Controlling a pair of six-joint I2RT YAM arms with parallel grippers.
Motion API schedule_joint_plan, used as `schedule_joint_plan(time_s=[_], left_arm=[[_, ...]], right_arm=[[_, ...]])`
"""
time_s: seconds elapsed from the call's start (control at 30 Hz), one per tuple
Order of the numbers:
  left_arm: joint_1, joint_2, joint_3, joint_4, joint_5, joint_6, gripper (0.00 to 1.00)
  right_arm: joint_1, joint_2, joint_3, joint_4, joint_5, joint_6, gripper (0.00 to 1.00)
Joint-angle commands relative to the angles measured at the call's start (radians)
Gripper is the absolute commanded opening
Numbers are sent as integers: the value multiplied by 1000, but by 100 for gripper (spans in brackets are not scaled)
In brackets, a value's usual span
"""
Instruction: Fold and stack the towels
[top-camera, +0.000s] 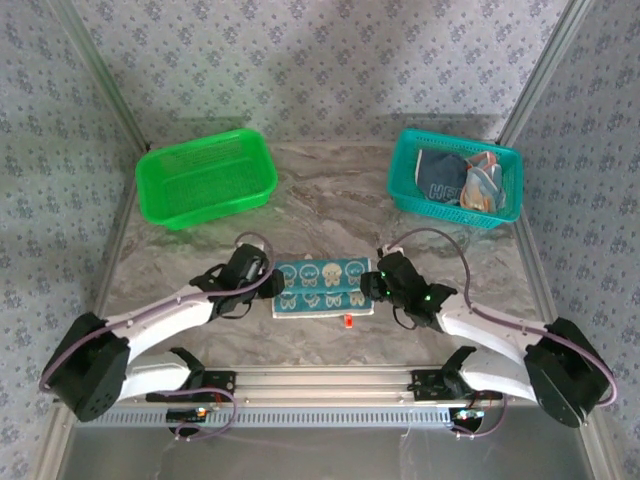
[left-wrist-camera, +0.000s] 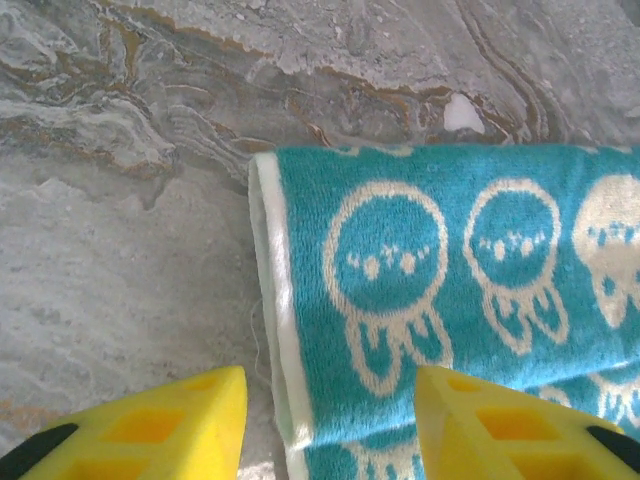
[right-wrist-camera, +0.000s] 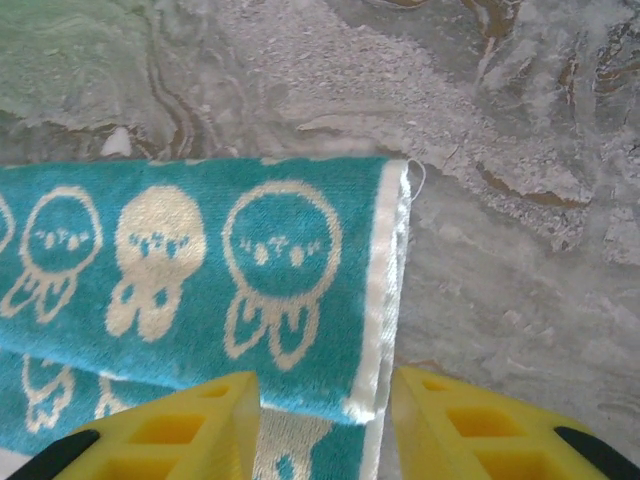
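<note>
This looks like a robot test cell in a lab rather than a home. The table (top-camera: 330, 205) has a marble-print top boxed in by patterned backdrop walls (top-camera: 300, 60) hung on bare metal posts (top-camera: 100, 75). Two white-and-black arms (top-camera: 160, 322) trailing loose cables (top-camera: 430, 231) are bolted to a slotted aluminium rail (top-camera: 320, 385) at its near edge. The only household things are staged props: a green basket (top-camera: 195, 143), a teal basket (top-camera: 400, 175) with cloth items in it and a towel (top-camera: 322, 288).

teal towel (left-wrist-camera: 480, 250): matt terry cloth | table (left-wrist-camera: 120, 250): smooth marbled stone look | left fingers (left-wrist-camera: 160, 425): yellow plastic
</note>
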Motion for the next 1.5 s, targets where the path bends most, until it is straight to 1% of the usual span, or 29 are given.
schedule_joint_plan(time_s=[0.0,0.13,0.2,0.33,0.37,0.4,0.53,0.57,0.67,0.77,0.8,0.83,1.0,1.23,1.47], left_arm=[[17,51,42,17,20,-17,36],[35,102,53,26,38,-25,36],[42,120,51,29,49,-30,34],[46,138,44,42,65,-37,31],[46,142,42,47,72,-38,28],[46,146,41,51,76,-41,26],[45,165,39,72,98,-49,26],[45,170,39,77,102,-52,26],[44,183,42,80,111,-56,18],[45,179,44,72,110,-59,4],[45,175,47,66,110,-58,0],[43,168,51,59,110,-58,0],[44,116,82,-12,98,-57,0],[37,45,155,-186,76,-73,0],[15,-42,155,-280,73,-126,0]], right_arm=[[-33,43,56,-45,-49,-8,41],[-75,97,80,-34,-108,-26,40],[-87,125,86,-29,-130,-28,39],[-95,176,94,-26,-145,-22,35],[-95,185,91,-20,-150,-20,34],[-95,191,86,-12,-155,-17,33],[-95,214,86,2,-172,-9,31],[-95,216,87,3,-174,-9,29],[-95,214,87,0,-175,-9,18],[-94,205,93,-20,-169,-7,5],[-93,198,96,-27,-166,-8,2],[-92,190,97,-31,-164,-7,0],[-91,148,124,-88,-157,-15,0],[-90,104,165,-168,-169,-15,0],[-71,41,164,-238,-174,0,0]])
